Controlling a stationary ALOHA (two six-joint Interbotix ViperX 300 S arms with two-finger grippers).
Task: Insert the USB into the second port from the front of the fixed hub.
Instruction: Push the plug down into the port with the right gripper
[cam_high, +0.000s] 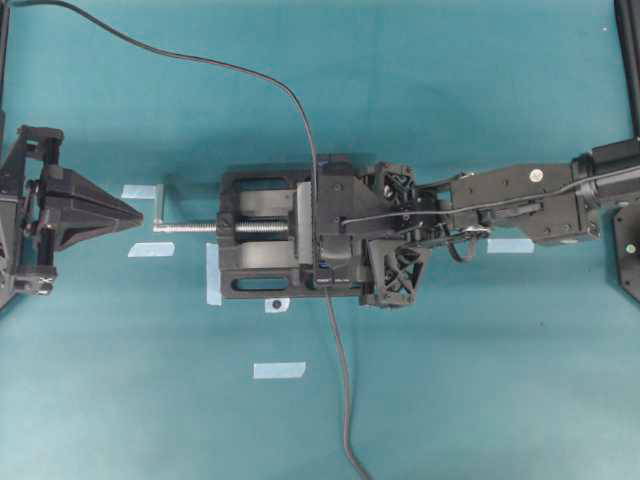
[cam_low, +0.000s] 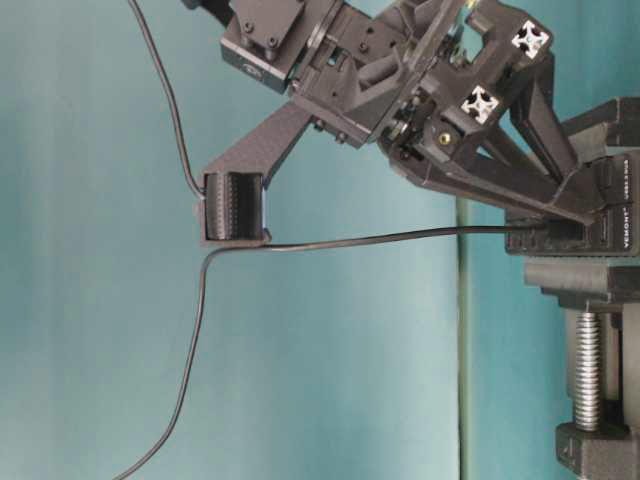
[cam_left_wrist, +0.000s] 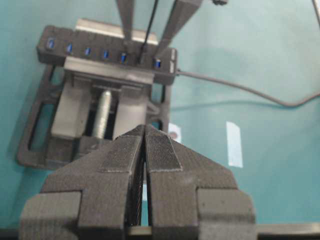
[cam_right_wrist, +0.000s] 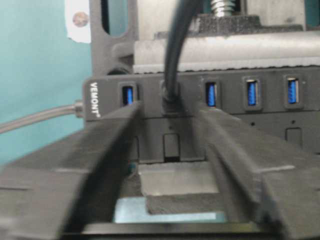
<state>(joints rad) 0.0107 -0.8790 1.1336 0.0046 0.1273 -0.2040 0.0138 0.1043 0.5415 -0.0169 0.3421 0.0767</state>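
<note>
The fixed hub (cam_right_wrist: 270, 117) is clamped in the vise, its blue slots facing my right wrist camera. The USB plug (cam_right_wrist: 170, 97) sits in the second slot from the labelled end, and its cable (cam_right_wrist: 175, 45) rises from it. My right gripper (cam_right_wrist: 170, 120) is open, with a finger on each side of the plug and neither touching it. In the overhead view the right gripper (cam_high: 325, 228) covers most of the hub. In the left wrist view the hub (cam_left_wrist: 77, 42) lies far ahead. My left gripper (cam_left_wrist: 145, 131) is shut and empty, and it is parked at the left (cam_high: 135, 213).
The black vise (cam_high: 260, 250) with its silver screw (cam_high: 190, 227) holds the hub mid-table. The hub's own cable (cam_high: 343, 380) runs to the front edge. The USB cable (cam_high: 230, 68) arcs to the back left. Tape strips (cam_high: 279, 370) lie on the teal cloth.
</note>
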